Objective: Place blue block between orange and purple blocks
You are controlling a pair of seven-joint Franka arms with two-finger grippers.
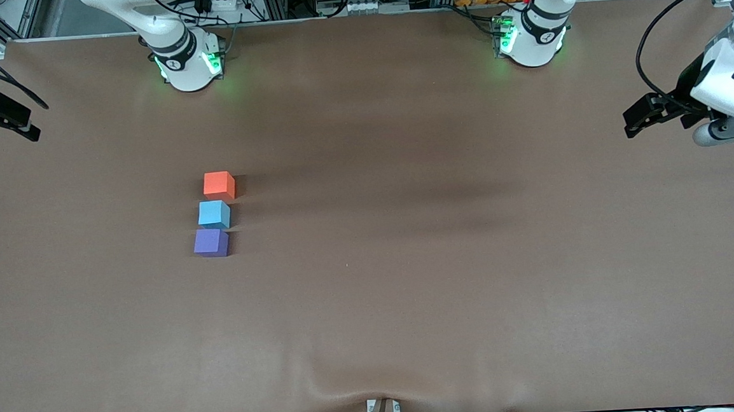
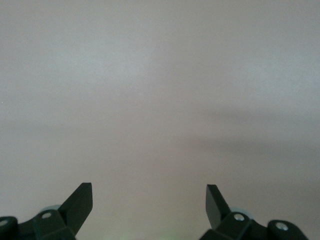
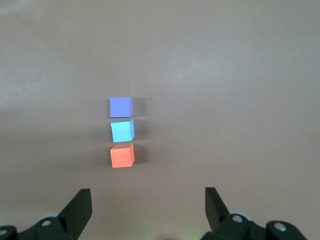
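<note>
Across the brown-covered bench (image 1: 410, 292), the small sky-blue matte cube (image 1: 214, 214) is already sitting between the orange-red cube (image 1: 218, 185) and violet-purple cube (image 1: 210, 242), looking light and easily pinched by its flat sides, while the left gripper (image 2: 149, 200) and right gripper (image 3: 148, 202) are hanging with fingers released.

The left arm rises from its base and bends out past the left arm's end of the tabletop, its white wrist turned inward. The left tool (image 1: 637, 119) hangs there in the air, and the left wrist view shows its black fingers (image 2: 80, 202) spread wide with nothing between them. The right tool (image 3: 148, 210) is likewise spread wide and empty, raised above the tabletop, fingers (image 3: 80, 207) pointing down.
</note>
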